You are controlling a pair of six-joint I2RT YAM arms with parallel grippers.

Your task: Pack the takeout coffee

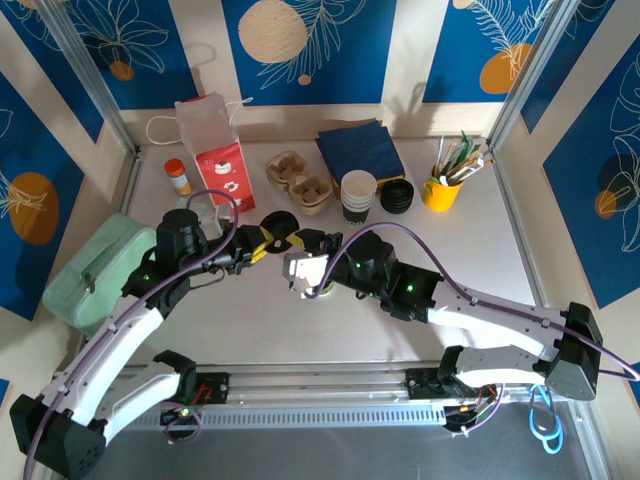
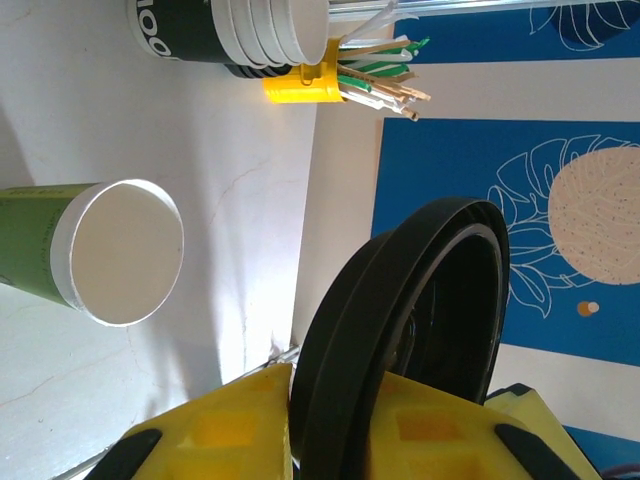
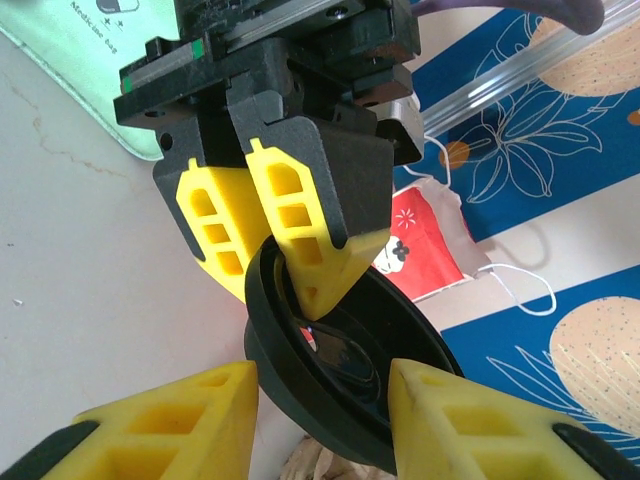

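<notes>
**CAUTION: Lid shared between two grippers, cup uncapped**

The left gripper [image 3: 270, 265] is closed almost fully on the rim of the black lid [image 2: 410, 320] and holds it on edge, clear of the table [image 2: 230, 150]. The right gripper [image 3: 320, 390] stands part open, with one finger on either side of the same lid. You cannot tell whether its pads are touching the lid.

The takeout coffee cup [image 2: 100, 255] stands on the table without its lid. In the left wrist view it is to one side of the lid and apart from it.

Expect these faults:

- **Lid twist or pop-out.** If you close the right jaws while the left pinch is on, the thin rim may flex and spring free.
- **Dropped lid.** If you release the left grip before the right one is firm, the lid falls.
- **Cup knocked over.** The arms work close to the uncapped cup, so a low sweep may tip it.
- **Crooked seating.** A tilted lid will not snap on evenly.
</notes>
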